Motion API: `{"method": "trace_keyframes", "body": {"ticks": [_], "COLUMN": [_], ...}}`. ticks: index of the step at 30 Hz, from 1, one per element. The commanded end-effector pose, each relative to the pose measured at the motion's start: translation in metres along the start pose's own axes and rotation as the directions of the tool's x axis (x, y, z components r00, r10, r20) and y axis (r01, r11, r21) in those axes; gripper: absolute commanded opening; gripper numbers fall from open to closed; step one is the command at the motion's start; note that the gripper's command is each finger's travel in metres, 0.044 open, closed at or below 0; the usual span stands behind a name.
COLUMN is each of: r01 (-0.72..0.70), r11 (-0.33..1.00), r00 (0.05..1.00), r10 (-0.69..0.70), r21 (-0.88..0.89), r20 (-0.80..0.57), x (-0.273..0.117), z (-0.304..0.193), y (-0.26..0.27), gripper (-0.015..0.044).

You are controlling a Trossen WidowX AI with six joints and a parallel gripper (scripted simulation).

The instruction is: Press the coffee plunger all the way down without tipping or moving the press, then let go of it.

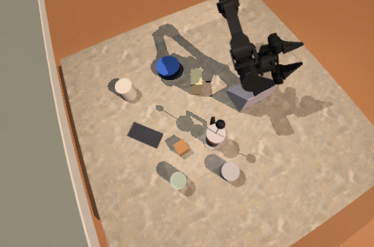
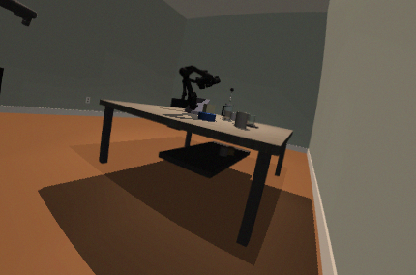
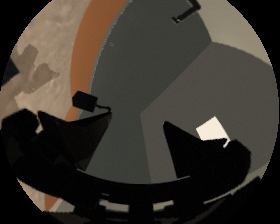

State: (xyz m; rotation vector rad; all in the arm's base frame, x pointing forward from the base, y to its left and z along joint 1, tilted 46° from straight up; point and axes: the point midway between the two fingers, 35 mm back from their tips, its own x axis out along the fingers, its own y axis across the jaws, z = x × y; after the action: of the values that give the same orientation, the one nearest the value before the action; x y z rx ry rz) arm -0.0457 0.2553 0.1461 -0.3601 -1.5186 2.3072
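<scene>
The coffee press is a small glass cylinder with a white lid and a black plunger knob raised on its rod. It stands upright on the table near the middle. My gripper is open and empty. It hangs high above the table to the right of the arm's base, well away from the press and pointing off to the side. The wrist view shows the two fingers against the walls, floor and part of the tabletop, not the press.
Around the press stand a blue round tin, a cream cylinder, a pale green cylinder, a grey-white cylinder, an orange block, a dark flat slab, a yellow-green box and a grey wedge.
</scene>
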Motion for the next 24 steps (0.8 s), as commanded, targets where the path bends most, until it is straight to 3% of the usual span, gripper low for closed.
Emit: {"method": "trace_keyframes", "body": {"ticks": [1, 6, 9, 12, 15, 18, 24], "r01": [-0.012, -0.217, -0.318, -0.295, -0.145, 0.099, 0.602], "r11": [1.000, 0.936, 0.794, 0.618, 0.467, 0.380, 0.419], "r00": [1.000, 0.968, 0.888, 0.761, 0.596, 0.402, -0.007], "r10": [0.012, 0.243, 0.441, 0.613, 0.745, 0.830, 0.854], "r21": [0.014, 0.277, 0.518, 0.728, 0.872, 0.920, 0.680], "r20": [-0.002, -0.059, -0.129, -0.212, -0.300, -0.387, -0.521], "x": [0.000, -0.001, -0.009, -0.023, -0.043, -0.067, -0.118], "z": [-0.001, -0.020, -0.040, -0.061, -0.083, -0.104, -0.138], "y": [0.001, 0.023, 0.041, 0.055, 0.062, 0.063, 0.044], "gripper": [0.0426, 0.0440, 0.0440, 0.0440, 0.0440, 0.0440, 0.0440]}}
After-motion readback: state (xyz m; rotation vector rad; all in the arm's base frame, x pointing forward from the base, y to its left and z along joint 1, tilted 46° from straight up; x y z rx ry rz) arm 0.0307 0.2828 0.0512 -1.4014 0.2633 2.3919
